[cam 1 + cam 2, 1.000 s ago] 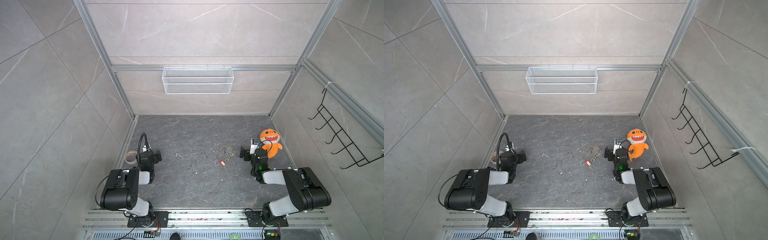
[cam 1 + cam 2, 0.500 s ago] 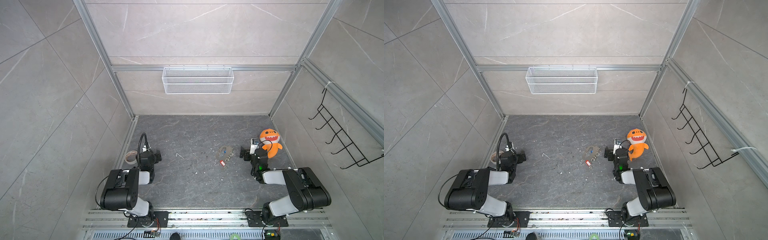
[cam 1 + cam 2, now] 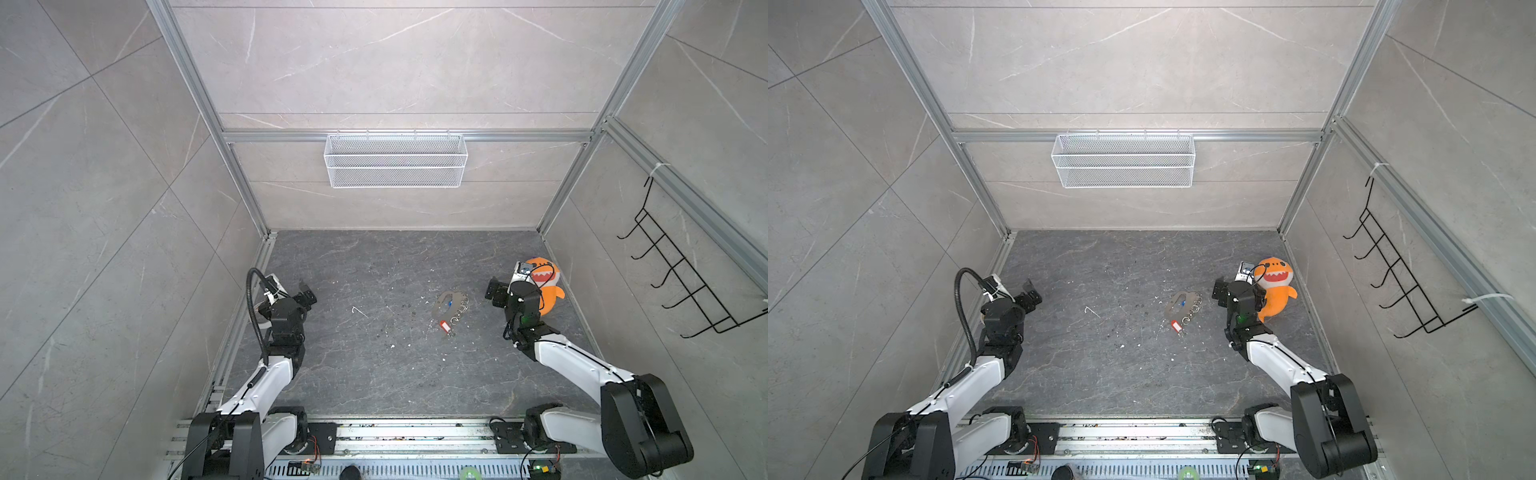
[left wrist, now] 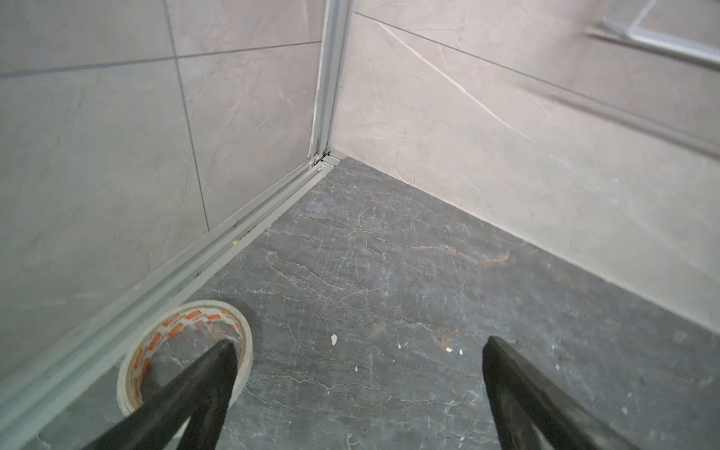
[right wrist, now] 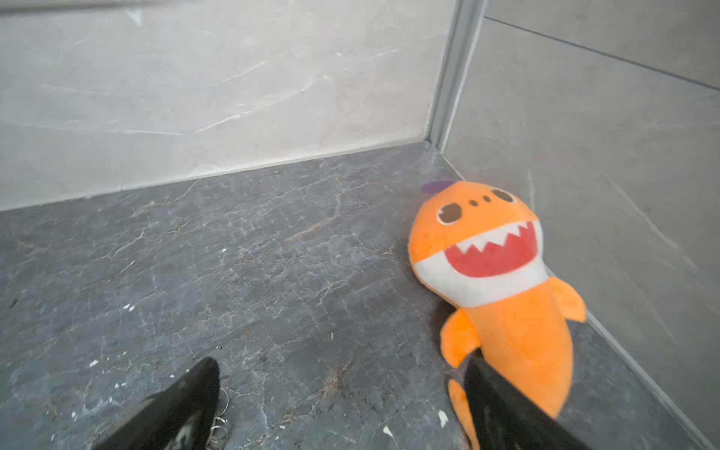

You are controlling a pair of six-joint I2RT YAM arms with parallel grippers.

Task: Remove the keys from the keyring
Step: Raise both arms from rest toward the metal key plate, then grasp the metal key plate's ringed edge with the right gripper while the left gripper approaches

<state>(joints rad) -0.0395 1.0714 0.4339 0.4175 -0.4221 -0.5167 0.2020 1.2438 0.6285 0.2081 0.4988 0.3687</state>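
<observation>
The flat grey keyring [image 3: 441, 306] [image 3: 1173, 305] lies on the dark floor right of centre in both top views, with small silver rings [image 3: 462, 305] along its right edge. A blue-tagged key [image 3: 450, 304] [image 3: 1183, 302] rests on it, and a red-tagged key [image 3: 445, 327] [image 3: 1177, 326] lies just in front. My right gripper [image 3: 494, 293] [image 5: 339, 362] hovers open just right of the rings [image 5: 220, 426], holding nothing. My left gripper [image 3: 306, 292] [image 4: 360, 343] stands open and empty far to the left.
An orange shark plush [image 3: 544, 282] [image 5: 487, 253] lies against the right wall, beside the right gripper. A tape roll [image 4: 241, 323] sits by the left wall rail under a left finger. A wire basket [image 3: 395, 166] hangs on the back wall, a hook rack [image 3: 685, 282] on the right.
</observation>
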